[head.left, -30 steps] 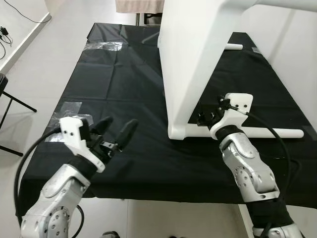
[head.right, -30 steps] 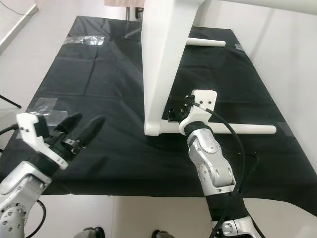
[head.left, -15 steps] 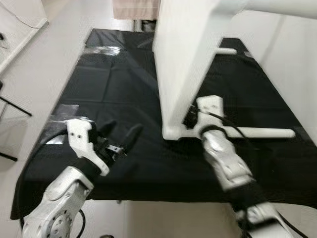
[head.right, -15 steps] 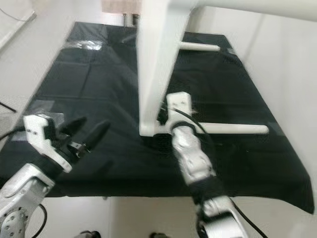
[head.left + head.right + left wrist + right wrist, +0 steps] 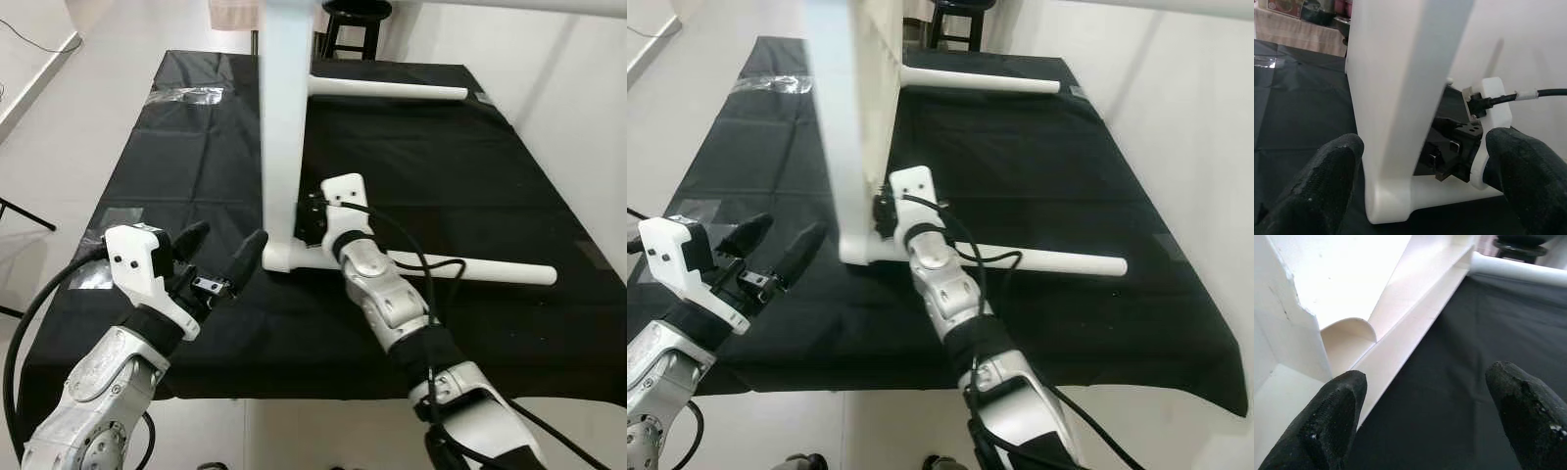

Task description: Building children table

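Note:
A white children's table (image 5: 279, 127) stands on its edge on the black cloth (image 5: 196, 166), its top seen nearly edge-on. Two round white legs stick out sideways, a near leg (image 5: 470, 269) and a far leg (image 5: 392, 90). My right gripper (image 5: 310, 217) sits at the table's lower corner, on the underside where the near leg joins. In the right wrist view its fingers (image 5: 1337, 416) are spread, open beside the white frame rail (image 5: 1415, 328). My left gripper (image 5: 228, 237) hovers open just left of that corner, facing it, with the table corner (image 5: 1391, 205) a short way beyond its fingers.
The black cloth covers a long work surface with taped patches (image 5: 196, 93) near its left side. A dark stool (image 5: 358, 10) stands past the far end. A white wall (image 5: 588, 117) runs along the right, and pale floor (image 5: 69, 117) lies to the left.
The table has swung and shifted left, so its top now faces me edge-on. My right gripper moved left with its lower corner. My left gripper stayed roughly in place.

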Robot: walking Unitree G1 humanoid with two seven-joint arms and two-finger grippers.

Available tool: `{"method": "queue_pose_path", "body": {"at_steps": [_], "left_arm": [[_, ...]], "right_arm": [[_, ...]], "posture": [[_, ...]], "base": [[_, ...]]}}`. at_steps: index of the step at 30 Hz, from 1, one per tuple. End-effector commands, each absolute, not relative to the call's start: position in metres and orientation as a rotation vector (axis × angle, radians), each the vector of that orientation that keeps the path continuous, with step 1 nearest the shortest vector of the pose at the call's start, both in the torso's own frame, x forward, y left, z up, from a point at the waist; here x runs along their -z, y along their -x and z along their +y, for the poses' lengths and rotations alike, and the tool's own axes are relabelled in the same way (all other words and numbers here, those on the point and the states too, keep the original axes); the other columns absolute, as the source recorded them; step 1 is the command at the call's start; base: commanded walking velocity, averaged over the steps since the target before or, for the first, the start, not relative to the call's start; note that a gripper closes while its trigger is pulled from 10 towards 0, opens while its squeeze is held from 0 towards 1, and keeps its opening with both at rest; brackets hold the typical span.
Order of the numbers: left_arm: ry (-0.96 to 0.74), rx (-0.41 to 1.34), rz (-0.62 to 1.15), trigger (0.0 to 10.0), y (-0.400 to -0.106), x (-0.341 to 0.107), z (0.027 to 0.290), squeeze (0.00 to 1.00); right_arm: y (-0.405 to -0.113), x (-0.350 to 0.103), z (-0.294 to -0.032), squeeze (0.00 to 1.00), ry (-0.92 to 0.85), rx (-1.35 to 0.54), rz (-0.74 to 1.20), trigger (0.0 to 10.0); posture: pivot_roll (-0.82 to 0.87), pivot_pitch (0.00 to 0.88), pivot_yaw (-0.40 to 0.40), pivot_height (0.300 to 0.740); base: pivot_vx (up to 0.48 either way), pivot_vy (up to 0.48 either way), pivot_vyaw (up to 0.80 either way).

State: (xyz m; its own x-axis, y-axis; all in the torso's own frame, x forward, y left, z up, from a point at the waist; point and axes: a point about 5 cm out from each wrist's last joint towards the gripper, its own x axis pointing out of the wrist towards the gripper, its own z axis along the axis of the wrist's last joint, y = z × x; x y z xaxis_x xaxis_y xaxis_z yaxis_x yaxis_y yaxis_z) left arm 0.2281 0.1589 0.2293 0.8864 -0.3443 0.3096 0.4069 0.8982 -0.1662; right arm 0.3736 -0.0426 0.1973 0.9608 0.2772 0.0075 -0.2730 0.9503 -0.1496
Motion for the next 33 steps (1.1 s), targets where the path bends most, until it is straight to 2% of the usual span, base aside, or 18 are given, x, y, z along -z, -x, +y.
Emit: {"method": "queue_pose_path", "body": {"at_steps": [1,7,10,13,16,17,18,24,26,27,29,33], "left_arm": [[0.192,0.405,-0.276,10.0,-0.226,-0.232,0.157,0.00],[0.171,0.402,-0.286,10.0,-0.227,-0.236,0.161,0.00],[0.163,0.396,-0.295,10.0,-0.229,-0.239,0.164,0.00],[0.161,0.397,-0.295,10.0,-0.229,-0.239,0.164,0.00],[0.158,0.402,-0.295,10.0,-0.229,-0.239,0.163,0.00],[0.158,0.402,-0.295,10.0,-0.229,-0.239,0.163,0.00],[0.152,0.413,-0.291,10.0,-0.229,-0.239,0.162,0.00],[0.158,0.485,-0.280,10.0,-0.233,-0.239,0.150,0.00],[0.158,0.485,-0.280,10.0,-0.233,-0.239,0.150,0.00],[0.175,0.547,-0.267,10.0,-0.235,-0.237,0.142,0.00],[0.183,0.600,-0.254,10.0,-0.237,-0.233,0.135,0.00],[0.195,0.627,-0.252,10.0,-0.240,-0.232,0.130,0.00]], "right_arm": [[-0.374,-0.199,-0.040,0.00,0.143,-0.293,-0.039,10.0],[-0.380,-0.199,-0.053,0.00,0.156,-0.249,-0.034,10.0],[-0.386,-0.195,-0.074,0.00,0.191,-0.188,-0.023,10.0],[-0.387,-0.192,-0.081,0.00,0.203,-0.170,-0.014,10.0],[-0.387,-0.183,-0.105,0.00,0.227,-0.099,0.013,10.0],[-0.387,-0.183,-0.105,0.00,0.227,-0.099,0.013,10.0],[-0.387,-0.185,-0.118,0.00,0.201,-0.058,-0.007,10.0],[-0.381,-0.206,-0.153,0.00,0.142,0.022,-0.135,10.0],[-0.381,-0.206,-0.153,0.00,0.142,0.022,-0.135,10.0],[-0.374,-0.214,-0.168,0.00,0.117,0.042,-0.186,10.0],[-0.364,-0.225,-0.179,0.00,0.091,0.032,-0.250,10.0],[-0.353,-0.236,-0.176,0.00,0.076,-0.025,-0.318,10.0]], "posture": [[0.15,0.223,-0.112,0.740],[0.15,0.222,-0.114,0.740],[0.14,0.218,-0.114,0.740],[0.14,0.218,-0.114,0.740],[0.14,0.219,-0.112,0.740],[0.14,0.219,-0.112,0.740],[0.13,0.218,-0.112,0.740],[0.10,0.213,-0.108,0.740],[0.10,0.213,-0.108,0.740],[0.09,0.210,-0.101,0.740],[0.08,0.206,-0.094,0.740],[0.06,0.197,-0.082,0.740]], "base": [[0.000,0.000,0.00],[0.000,0.000,0.00],[0.000,0.000,0.00],[0.000,0.000,0.00],[0.000,0.000,0.00],[0.000,0.000,0.00],[0.000,0.000,0.00],[0.000,0.000,0.00],[0.000,0.000,0.00],[0.000,-0.450,0.00],[0.000,-0.450,0.00],[0.000,-0.450,0.00]]}}
